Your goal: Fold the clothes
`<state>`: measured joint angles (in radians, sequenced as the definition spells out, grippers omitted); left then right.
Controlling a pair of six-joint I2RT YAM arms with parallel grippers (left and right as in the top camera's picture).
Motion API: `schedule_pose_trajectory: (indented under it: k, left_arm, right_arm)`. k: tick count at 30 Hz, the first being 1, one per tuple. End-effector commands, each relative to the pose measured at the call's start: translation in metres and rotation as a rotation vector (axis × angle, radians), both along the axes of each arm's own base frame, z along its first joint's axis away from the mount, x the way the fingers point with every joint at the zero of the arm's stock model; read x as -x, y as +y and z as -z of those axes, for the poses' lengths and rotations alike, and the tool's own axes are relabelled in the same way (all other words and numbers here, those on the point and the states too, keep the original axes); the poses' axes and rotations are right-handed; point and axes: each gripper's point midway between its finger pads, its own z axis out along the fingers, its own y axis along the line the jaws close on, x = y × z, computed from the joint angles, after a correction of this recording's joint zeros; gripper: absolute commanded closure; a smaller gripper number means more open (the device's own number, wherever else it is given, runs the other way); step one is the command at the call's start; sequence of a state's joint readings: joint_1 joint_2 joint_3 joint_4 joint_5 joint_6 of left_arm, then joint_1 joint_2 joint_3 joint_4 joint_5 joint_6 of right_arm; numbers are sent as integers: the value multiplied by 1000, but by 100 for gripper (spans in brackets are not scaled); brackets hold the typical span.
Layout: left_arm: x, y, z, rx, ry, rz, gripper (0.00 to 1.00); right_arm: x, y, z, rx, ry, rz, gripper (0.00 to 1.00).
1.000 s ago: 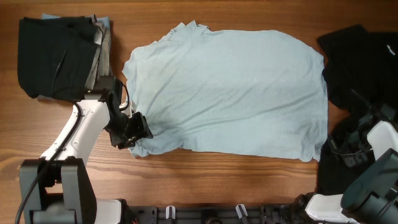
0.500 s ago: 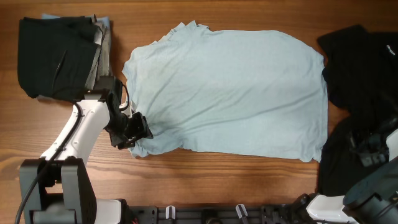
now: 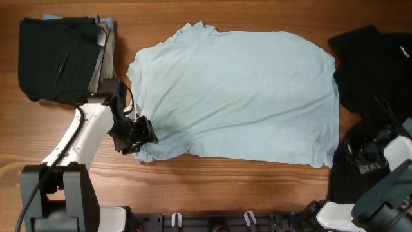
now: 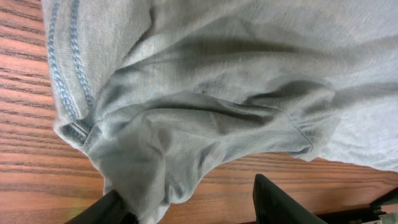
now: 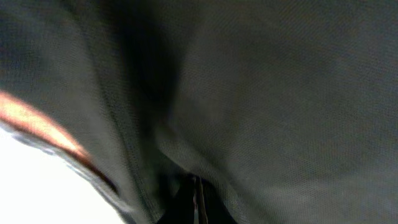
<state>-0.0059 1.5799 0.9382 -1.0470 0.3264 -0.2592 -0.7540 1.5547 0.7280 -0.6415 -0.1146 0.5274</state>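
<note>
One pale blue T-shirt [image 3: 238,90] lay spread flat across the middle of the table [image 3: 206,183], its near-left corner bunched between the parted fingers of my left gripper [image 3: 143,136]. My right gripper [image 3: 355,153] was pressed together down on the black T-shirt [image 3: 373,64] at the right edge, though I couldn't tell whether it pinched cloth. A folded dark pile [image 3: 58,58] sat far left.

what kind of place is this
Probably a robot lab bench set up for folding laundry: a wooden table, a blue T-shirt spread flat, a folded stack beside it, robot arms at the edge.
</note>
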Motion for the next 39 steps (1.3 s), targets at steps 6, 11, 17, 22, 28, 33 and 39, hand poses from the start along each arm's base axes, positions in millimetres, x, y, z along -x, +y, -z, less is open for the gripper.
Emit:
schedule_pose_trajectory:
  k: [6, 11, 17, 22, 28, 33, 39]
  left_arm:
    - [-3, 0, -5, -4, -26, 19, 44]
    - [-5, 0, -5, -4, -33, 19, 43]
    - [-4, 0, -5, -4, -31, 19, 42]
    - [-3, 0, -5, -4, -26, 19, 41]
    - [-4, 0, -5, -4, -30, 19, 41]
    - [-4, 0, -5, -4, -31, 19, 40]
    - [-5, 0, -5, -3, -32, 19, 39]
  right_arm:
    - [55, -67, -2, 235, 185, 316, 96]
    - [-3, -61, -28, 86, -125, 74, 89]
    - [-27, -28, -70, 11, -282, -60, 69]
    - [-10, -1, -76, -44, -220, -94, 56]
    - [16, 19, -46, -85, -84, -83, 46]
    - [15, 36, -21, -128, -144, -107, 41]
    - [21, 47, -5, -142, -153, -141, 30]
